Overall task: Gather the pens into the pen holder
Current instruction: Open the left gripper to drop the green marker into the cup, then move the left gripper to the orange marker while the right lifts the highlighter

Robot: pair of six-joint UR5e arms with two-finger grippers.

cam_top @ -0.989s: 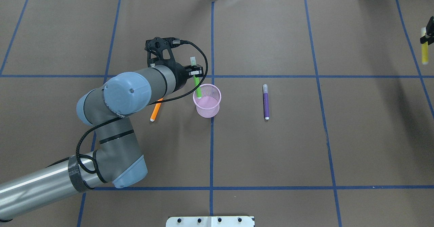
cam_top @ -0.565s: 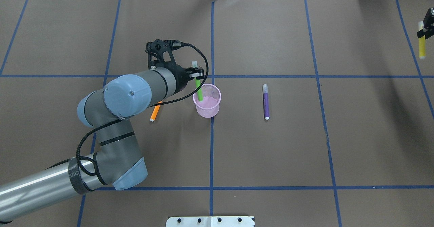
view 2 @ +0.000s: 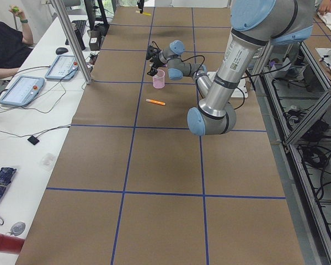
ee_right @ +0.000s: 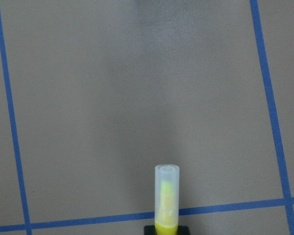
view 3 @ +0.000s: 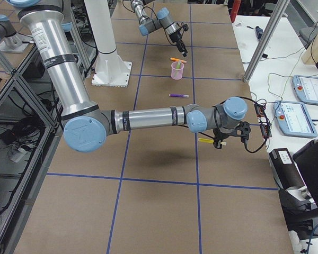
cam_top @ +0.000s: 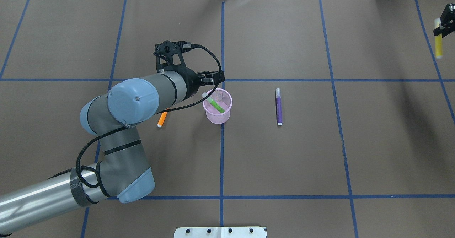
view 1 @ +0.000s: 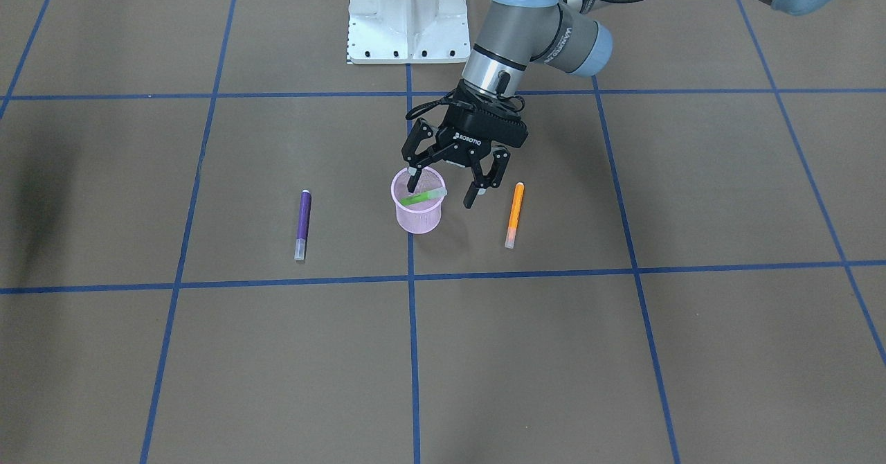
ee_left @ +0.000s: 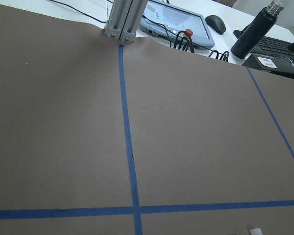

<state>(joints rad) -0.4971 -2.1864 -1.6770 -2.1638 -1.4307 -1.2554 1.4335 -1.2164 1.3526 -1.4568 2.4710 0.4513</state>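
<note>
Raise left gripper, fingers spread wide just over pen holder with green pen leaning inside, straight up to avoid snagging rim and tipping it; grip yellow pen, clamped in right gripper well apart from pen holder, firmly against slipping.

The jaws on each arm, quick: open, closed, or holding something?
Left gripper: jaws open, empty, above the pen holder with the green pen inside.
Right gripper: jaws closed on the yellow pen.
</note>
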